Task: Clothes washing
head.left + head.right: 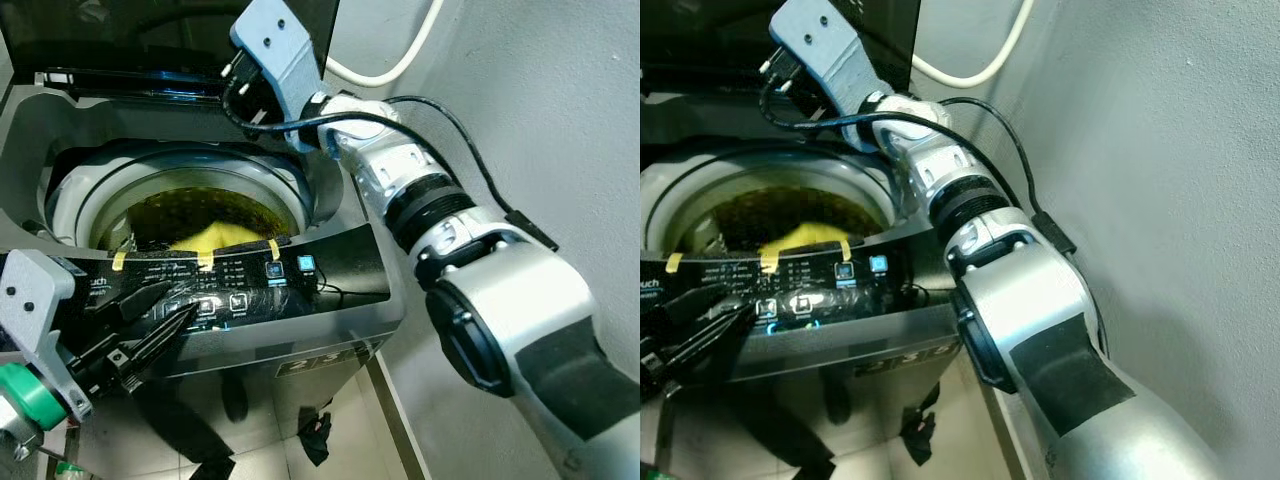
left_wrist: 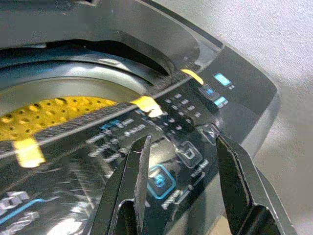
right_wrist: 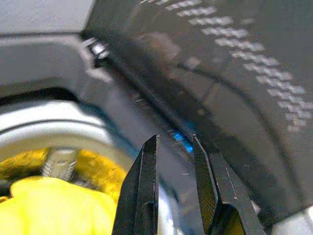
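The top-loading washing machine (image 1: 375, 300) stands with its lid (image 1: 150, 40) up, and a yellow garment (image 1: 215, 238) lies in the drum (image 1: 190, 205) at about the middle of the tub. At seven o'clock the left gripper (image 1: 165, 315) hovers over the black control panel (image 1: 330, 270), fingers (image 2: 134, 181) spread apart above a lit button (image 2: 160, 180). Up at twelve o'clock the right gripper (image 3: 173, 147) reaches to the raised lid's lower edge, its fingers (image 3: 146, 186) a narrow gap apart with nothing between them.
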`<state>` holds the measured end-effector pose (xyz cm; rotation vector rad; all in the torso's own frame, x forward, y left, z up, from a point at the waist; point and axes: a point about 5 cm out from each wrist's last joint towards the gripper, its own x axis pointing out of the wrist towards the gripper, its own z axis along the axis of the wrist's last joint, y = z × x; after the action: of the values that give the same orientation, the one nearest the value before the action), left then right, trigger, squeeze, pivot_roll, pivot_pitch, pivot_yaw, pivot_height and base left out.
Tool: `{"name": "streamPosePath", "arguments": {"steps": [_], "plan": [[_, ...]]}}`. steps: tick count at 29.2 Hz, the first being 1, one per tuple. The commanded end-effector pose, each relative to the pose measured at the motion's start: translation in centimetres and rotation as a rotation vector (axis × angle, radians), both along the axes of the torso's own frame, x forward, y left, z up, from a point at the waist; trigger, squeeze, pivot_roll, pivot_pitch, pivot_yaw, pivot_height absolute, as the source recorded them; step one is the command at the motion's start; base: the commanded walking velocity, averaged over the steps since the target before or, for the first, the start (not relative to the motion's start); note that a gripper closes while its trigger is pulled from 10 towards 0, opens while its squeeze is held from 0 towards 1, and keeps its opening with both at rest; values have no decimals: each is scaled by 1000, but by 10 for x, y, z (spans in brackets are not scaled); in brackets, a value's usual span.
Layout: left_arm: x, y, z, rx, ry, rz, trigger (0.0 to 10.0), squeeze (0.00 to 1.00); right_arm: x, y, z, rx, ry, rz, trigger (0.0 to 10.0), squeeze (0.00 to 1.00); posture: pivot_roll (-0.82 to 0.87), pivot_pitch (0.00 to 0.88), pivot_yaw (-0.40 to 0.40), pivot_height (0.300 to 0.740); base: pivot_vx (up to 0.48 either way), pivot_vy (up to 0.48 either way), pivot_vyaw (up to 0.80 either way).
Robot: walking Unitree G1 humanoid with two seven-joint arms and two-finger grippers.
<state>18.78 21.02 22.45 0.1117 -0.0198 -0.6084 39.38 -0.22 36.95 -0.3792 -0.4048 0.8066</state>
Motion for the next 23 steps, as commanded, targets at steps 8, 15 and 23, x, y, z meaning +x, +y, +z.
{"name": "streamPosePath", "arguments": {"steps": [8,15,23], "plan": [[38,-26,-27,1,15,155,10000,0,15,-81,15,634,51,-120,10000,0,176,8,-171,740,0,0,0],[71,-24,-18,-21,-91,291,10000,0,19,-123,-60,810,156,-280,10000,0,123,0,-81,740,0,0,0],[97,-21,-1,-50,-185,419,10000,0,-9,-127,-108,706,119,-323,10000,0,105,0,-48,740,0,0,0]]}}
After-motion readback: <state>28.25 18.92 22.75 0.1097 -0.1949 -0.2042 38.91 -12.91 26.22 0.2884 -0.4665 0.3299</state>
